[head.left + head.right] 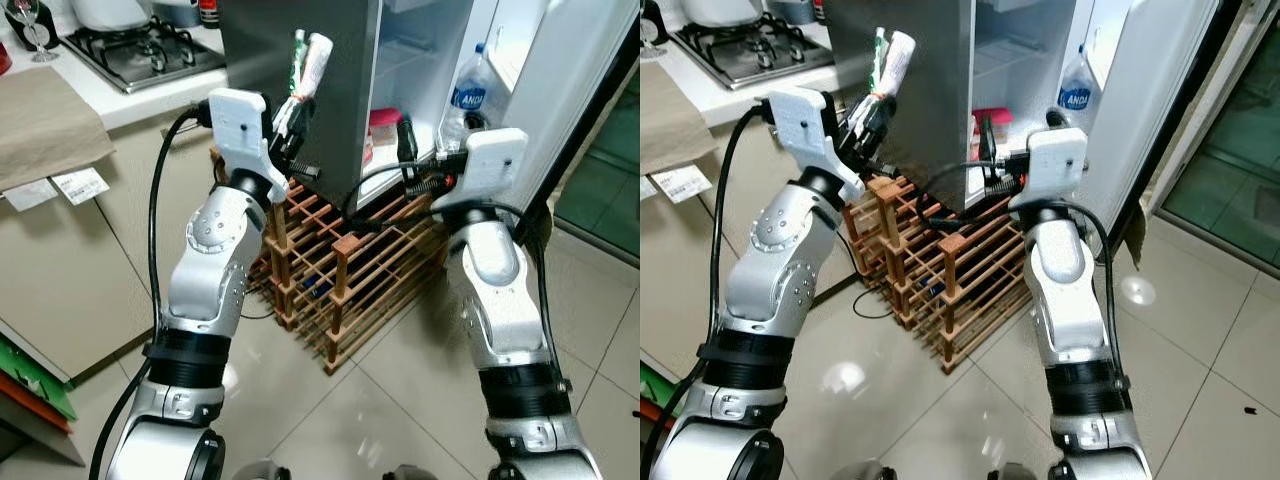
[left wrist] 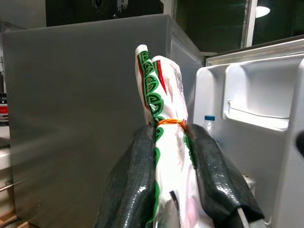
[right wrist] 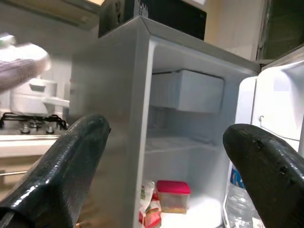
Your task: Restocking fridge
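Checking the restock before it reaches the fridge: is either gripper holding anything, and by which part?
The left gripper holds a white-and-green wrapped packet, its fingers clamped on its lower part, just below the orange rubber band. The right gripper is open and empty.

The right claw [image 3: 164, 185], fingers spread, faces the open fridge [image 3: 185, 142] holding a red-lidded tub [image 3: 173, 194] and perhaps a bottle [image 3: 240, 204].

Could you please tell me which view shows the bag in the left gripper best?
The left wrist view: the bag stands close up between the left gripper's jaws, its green print and orange band plain. Both eye views show it small against the fridge side; the right wrist view shows a blur.
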You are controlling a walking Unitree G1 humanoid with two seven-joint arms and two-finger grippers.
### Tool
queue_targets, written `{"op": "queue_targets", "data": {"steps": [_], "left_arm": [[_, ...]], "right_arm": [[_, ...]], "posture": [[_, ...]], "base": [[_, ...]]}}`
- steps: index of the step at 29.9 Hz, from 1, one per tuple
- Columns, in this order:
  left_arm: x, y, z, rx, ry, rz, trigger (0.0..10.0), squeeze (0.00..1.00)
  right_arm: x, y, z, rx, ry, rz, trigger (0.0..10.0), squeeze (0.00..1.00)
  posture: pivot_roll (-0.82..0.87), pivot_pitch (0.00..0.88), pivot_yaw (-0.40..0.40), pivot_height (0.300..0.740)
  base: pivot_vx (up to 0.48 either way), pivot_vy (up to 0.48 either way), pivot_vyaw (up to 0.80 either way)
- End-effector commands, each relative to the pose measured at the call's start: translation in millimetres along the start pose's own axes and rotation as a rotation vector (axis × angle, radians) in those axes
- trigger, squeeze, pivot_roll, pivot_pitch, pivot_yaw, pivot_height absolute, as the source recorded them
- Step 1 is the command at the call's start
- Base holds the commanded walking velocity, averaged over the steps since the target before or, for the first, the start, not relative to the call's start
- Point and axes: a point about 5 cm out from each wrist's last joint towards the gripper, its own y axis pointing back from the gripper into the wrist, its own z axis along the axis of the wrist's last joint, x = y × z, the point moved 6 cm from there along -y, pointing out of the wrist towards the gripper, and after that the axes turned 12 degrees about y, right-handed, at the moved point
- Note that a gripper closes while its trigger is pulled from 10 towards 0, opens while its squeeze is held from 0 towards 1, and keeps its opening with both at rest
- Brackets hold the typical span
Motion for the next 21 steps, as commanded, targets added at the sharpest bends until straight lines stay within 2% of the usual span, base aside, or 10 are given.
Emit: {"op": "queue_targets", "data": {"steps": [1,6,8,10,16,21], "left_arm": [[-0.5,1.2,5,-0.007,-0.022,-0.006,10.0,0.00],[3.4,6.6,5,0.013,-0.044,0.000,10.0,0.00],[6.2,13.8,6,0.035,-0.063,0.002,10.0,0.00],[10.6,22.3,4,0.066,-0.083,0.012,10.0,0.00],[17.3,34.5,6,0.113,-0.108,0.022,10.0,0.00],[18.8,37.5,8,0.147,-0.117,0.020,10.0,0.00]], "right_arm": [[-8.7,-1.6,-12,0.045,-0.005,-0.020,10.0,0.00],[-20.6,-13.2,-20,0.064,0.036,-0.047,10.0,0.00],[-26.1,-18.6,-24,0.073,0.057,-0.057,10.0,0.00],[-33.0,-19.2,-32,0.093,0.071,-0.078,10.0,0.00],[-45.3,-17.0,-48,0.132,0.091,-0.118,10.0,0.00],[-61.9,-16.4,-58,0.158,0.118,-0.161,10.0,0.00]], "posture": [[-0.09,0.000,0.043,0.711],[-0.05,0.000,0.057,0.711],[-0.02,0.000,0.068,0.711],[0.01,0.000,0.086,0.711],[0.04,0.000,0.130,0.711],[0.04,0.028,0.156,0.711]], "base": [[0.000,0.000,0.00],[0.000,0.000,0.00],[0.000,0.000,0.00],[0.000,0.000,0.00],[0.000,0.000,0.00],[0.000,0.000,0.00]]}}
